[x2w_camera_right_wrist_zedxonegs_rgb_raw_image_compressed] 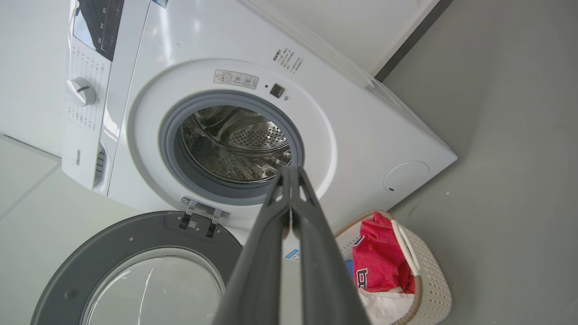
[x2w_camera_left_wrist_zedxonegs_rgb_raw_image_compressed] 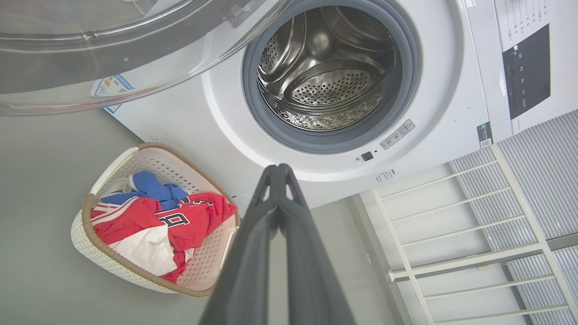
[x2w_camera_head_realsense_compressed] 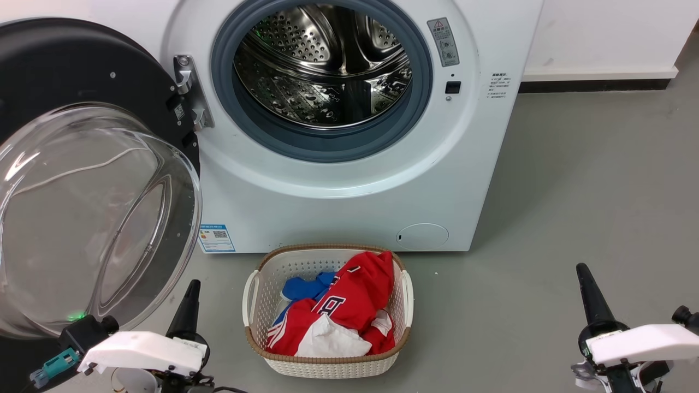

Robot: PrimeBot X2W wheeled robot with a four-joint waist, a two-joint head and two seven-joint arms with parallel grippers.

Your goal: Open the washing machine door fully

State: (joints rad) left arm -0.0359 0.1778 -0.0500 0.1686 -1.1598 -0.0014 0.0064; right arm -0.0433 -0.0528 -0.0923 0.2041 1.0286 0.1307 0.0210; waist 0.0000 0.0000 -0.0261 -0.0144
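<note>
Washing machine door (x2w_camera_head_realsense_compressed: pixel 82 60) stands open on the left side of the washing machine (x2w_camera_head_realsense_compressed: pixel 349 202). It hangs from its hinge (x2w_camera_head_realsense_compressed: pixel 191 90) beside the drum opening (x2w_camera_head_realsense_compressed: pixel 327 65), with its glass bowl (x2w_camera_head_realsense_compressed: pixel 93 229) bulging out toward the robot.

The left pincer (x2w_camera_head_realsense_compressed: pixel 192 286) is the nearer one. In the head view it sits low, just beside the bowl's lower right rim. The left wrist view shows its fingers (x2w_camera_left_wrist_zedxonegs_rgb_raw_image_compressed: pixel 271 216) pressed together at the tips, pinching nothing and pointing at the machine's front below the drum. The bowl lies up and to the left of them there, so they look apart from the glass rather than touching it.

The right pincer (x2w_camera_head_realsense_compressed: pixel 583 273) is well apart from the door, across the laundry basket (x2w_camera_head_realsense_compressed: pixel 327 365) on the floor. Its fingers (x2w_camera_right_wrist_zedxonegs_rgb_raw_image_compressed: pixel 271 225) are likewise pressed together on nothing.

The door turns about the upright line of its hinge, so I judge any remaining travel runs leftward and back toward the wall. That would call for the left pincer to press on the inner face or rim from the right. From the right wrist view the door already looks close to wide open, and I cannot tell how much swing is left.
</note>
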